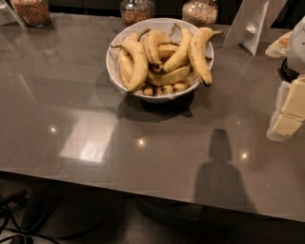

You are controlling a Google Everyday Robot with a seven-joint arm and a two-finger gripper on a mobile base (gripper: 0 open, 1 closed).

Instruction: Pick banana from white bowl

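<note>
glossy grey-brown tabletop (pixel 71 95) fills most of the view, with small bright light reflections and a pale rectangular glare on its near half. a dark, rounded shadow (pixel 219 176) lies on the near right part of the surface. at the far centre stands the white bowl (pixel 111 66), heaped with bananas. the banana (pixel 196 55) lies along the bowl's right side, on top of the pile: long, thick and curved, with brown speckles. its thin stem points to the far right past the rim and its blackened tip reaches the near right rim. a paler long banana (pixel 137 59) curves along the left side of the pile, other bananas lie between the two, and small stubby bananas (pixel 164 88) sit low at the front of the bowl.

three glass jars of grains line the far edge: one at the far left (pixel 31 10), one just behind the bowl (pixel 137 9), and one behind its right side (pixel 200 12). a white folded stand (pixel 252 24) is to the right of them.

the gripper (pixel 287 114) shows as cream-coloured blocks at the right edge, partly cut off by the frame, over the table and well apart from the bowl and the banana. whether its grip is parted or closed i cannot tell. below the near table edge, dark cables (pixel 9 219) lie on the floor at the left.
</note>
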